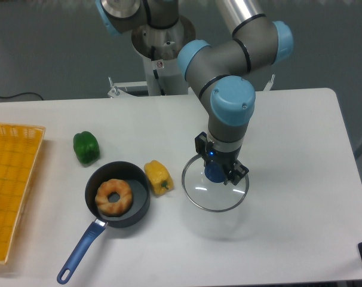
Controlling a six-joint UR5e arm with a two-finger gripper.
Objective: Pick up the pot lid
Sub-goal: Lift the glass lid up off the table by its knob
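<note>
Looks like the lift is the step in hand, tbh. The clear glass lid with a thin rim point(199, 192) sits right of centre in the frame, and its round blue knob point(215, 173) is pinched by the grey-and-black two-finger gripper point(220, 163), closed on it as far as can be seen. Whether the rim is fully off the worktop is hard to call from this angle. It's best raised straight up and slowly, kept level, since a smooth knob could swivel if jerked.

The white worktop point(288, 242) is also shared with a black pan point(137, 212) holding a brown ring-shaped doughnut point(103, 204), a yellow pepper point(160, 179) beside it, a green pepper point(86, 147) and an orange crate point(11, 203) far left. Dark floor point(43, 48) is seen upper left.
</note>
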